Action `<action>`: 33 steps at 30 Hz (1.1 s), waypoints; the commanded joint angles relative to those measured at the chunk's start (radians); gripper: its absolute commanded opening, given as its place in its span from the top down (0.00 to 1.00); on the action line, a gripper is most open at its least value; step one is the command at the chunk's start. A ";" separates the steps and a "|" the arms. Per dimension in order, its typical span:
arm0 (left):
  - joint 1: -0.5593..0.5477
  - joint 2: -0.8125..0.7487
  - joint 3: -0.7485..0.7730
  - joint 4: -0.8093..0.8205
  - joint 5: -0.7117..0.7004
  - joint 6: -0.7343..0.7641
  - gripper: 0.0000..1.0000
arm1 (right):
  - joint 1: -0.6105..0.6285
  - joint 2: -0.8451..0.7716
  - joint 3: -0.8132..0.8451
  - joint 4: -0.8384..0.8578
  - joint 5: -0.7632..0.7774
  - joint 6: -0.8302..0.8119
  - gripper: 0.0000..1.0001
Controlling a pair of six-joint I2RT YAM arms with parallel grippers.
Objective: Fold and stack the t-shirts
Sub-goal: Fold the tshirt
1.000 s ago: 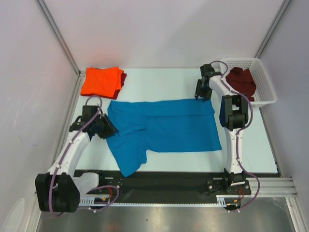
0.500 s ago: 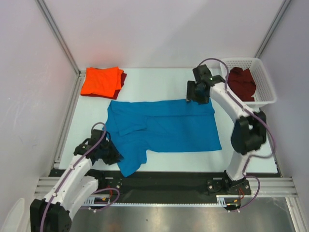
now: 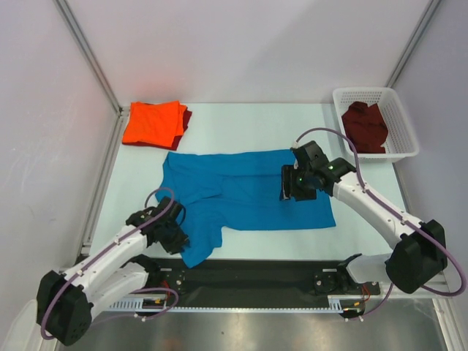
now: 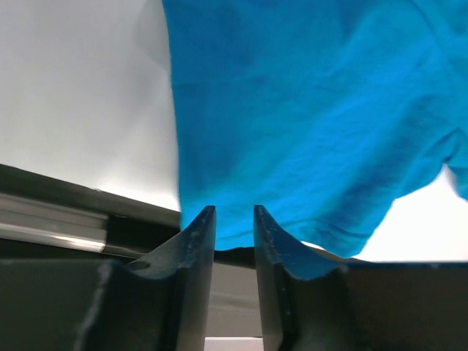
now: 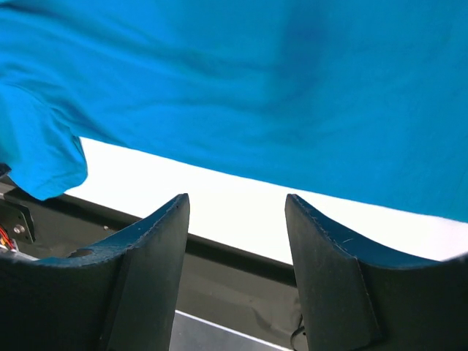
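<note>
While blue t-shirt lies flat on table — folding step | left tool narrowly parted at sleeve, right tool spread | next — pinch hem

A white plastic lattice basket is set at the far right corner of a pale, flat tabletop. The tabletop's near edge is bordered by a black strip, followed by a ribbed aluminium rail. The space is enclosed by plain pale-grey walls, joined by slanting metal posts.
</note>
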 commanded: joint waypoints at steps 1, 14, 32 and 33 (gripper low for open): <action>-0.048 -0.020 -0.002 0.004 -0.052 -0.144 0.66 | 0.001 -0.028 0.008 0.019 -0.020 0.015 0.40; -0.031 0.299 0.096 0.202 -0.098 -0.053 0.64 | 0.005 -0.053 0.004 -0.004 -0.026 -0.002 0.40; 0.023 0.439 0.398 0.069 -0.220 0.109 0.59 | 0.005 -0.060 -0.041 0.011 -0.041 0.007 0.39; 0.021 0.419 0.392 0.053 -0.217 0.092 0.58 | 0.005 -0.059 -0.042 0.013 -0.040 0.009 0.39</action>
